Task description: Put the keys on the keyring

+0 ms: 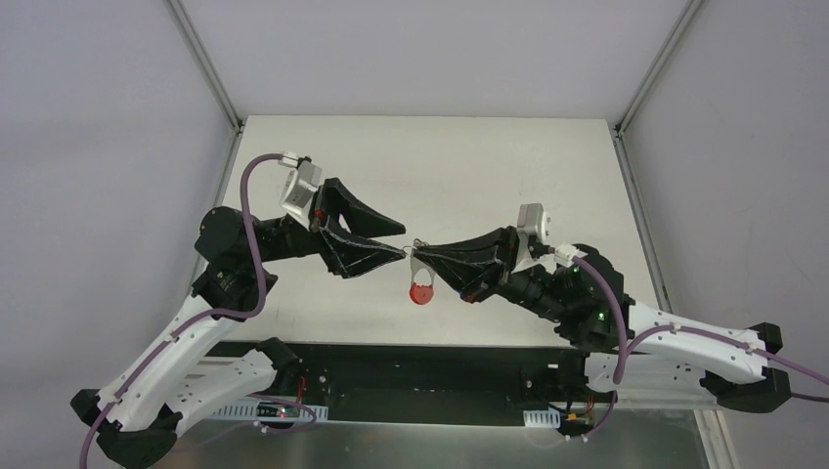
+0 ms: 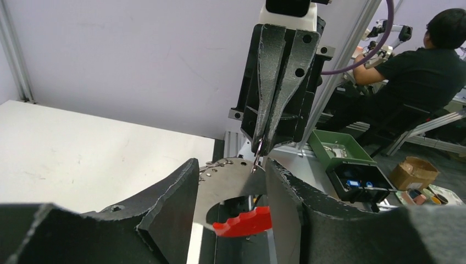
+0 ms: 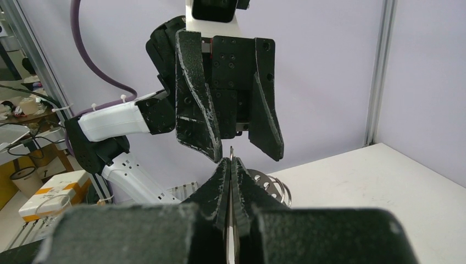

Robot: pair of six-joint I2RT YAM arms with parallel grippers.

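Note:
Both grippers meet above the middle of the white table. My right gripper is shut on a thin silver ring of the keyring. A flat silver plate with holes, more wire rings and the red curved strip hang below that ring. My left gripper faces it tip to tip. Its jaws stand apart and frame the plate, with nothing gripped. The keys are out of view.
Slanted metal frame posts stand at the table's back corners. Beyond the table edge, the left wrist view shows a green bin, a black box, a cardboard box and a seated person.

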